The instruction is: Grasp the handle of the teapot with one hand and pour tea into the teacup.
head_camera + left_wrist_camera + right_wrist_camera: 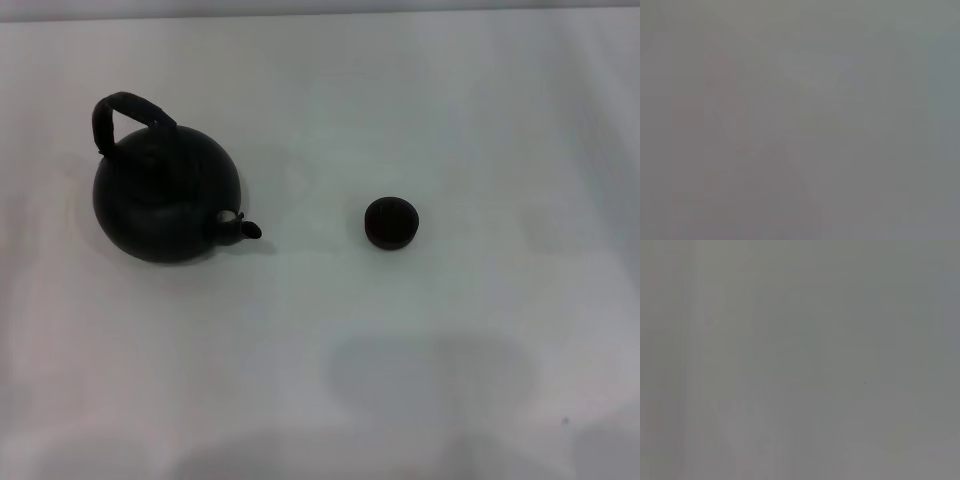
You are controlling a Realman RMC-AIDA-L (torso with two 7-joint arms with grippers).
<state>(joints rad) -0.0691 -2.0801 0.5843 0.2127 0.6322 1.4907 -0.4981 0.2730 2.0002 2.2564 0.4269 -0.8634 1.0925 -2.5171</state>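
In the head view the dark blackish-green teapot (165, 205) stands upright on the white table at the left. Its arched cord-wrapped handle (128, 108) rises over its far side, and its short spout (243, 228) points right toward the teacup. The small round black teacup (390, 222) stands to the right of the pot, a clear gap between them. No gripper or arm shows in the head view. Both wrist views show only a plain grey surface, with no fingers and no task objects.
The white table (330, 380) spreads around both objects. Soft shadows lie on it along the near edge.
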